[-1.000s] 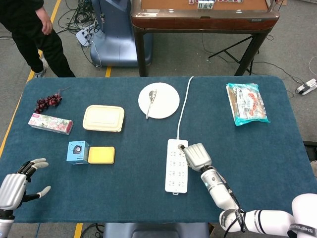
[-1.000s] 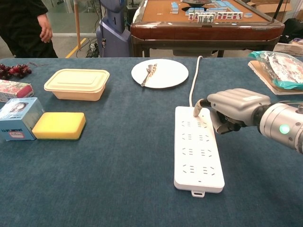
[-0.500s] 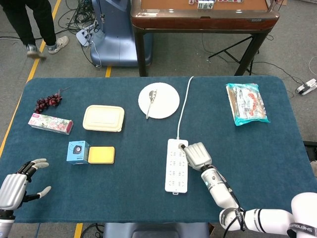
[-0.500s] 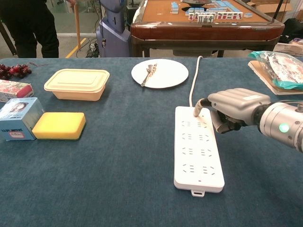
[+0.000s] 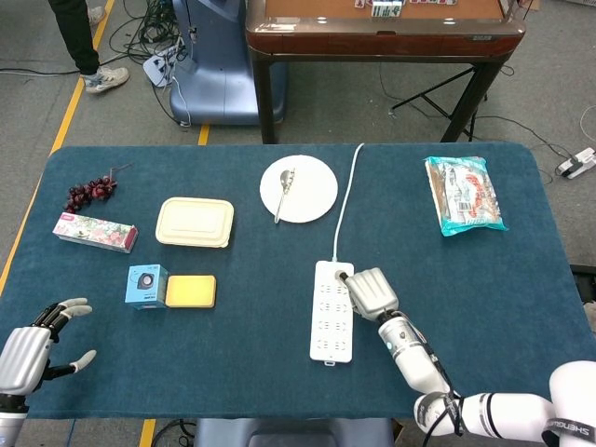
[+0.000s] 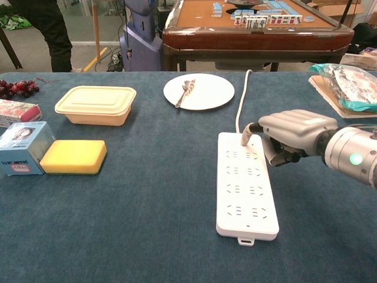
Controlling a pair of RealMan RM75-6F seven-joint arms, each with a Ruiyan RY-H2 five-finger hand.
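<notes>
Near the table's centre-right: white power strip (image 5: pixel 332 311), lying flat lengthwise on the blue table (image 5: pixel 261 354), its white cord (image 5: pixel 345 200) running away toward the far edge. Right hand (image 5: pixel 371 293) sits at the strip's far right corner, fingers curled in, index fingertip on the strip's top face near its far end, not on the cord. Beyond the strip: white plate (image 5: pixel 315 198) bearing a spoon (image 5: pixel 284 192). Far right: packaged snack bag (image 5: pixel 464 194). Left half: cream lidded container (image 5: pixel 195 222), yellow sponge (image 5: pixel 191 291) touching a small blue box (image 5: pixel 146 285), patterned carton (image 5: pixel 94 232), bunch of dark grapes (image 5: pixel 88 193). Near left corner: left hand (image 5: pixel 33 349), fingers spread apart, holding nothing, well apart from every item.
</notes>
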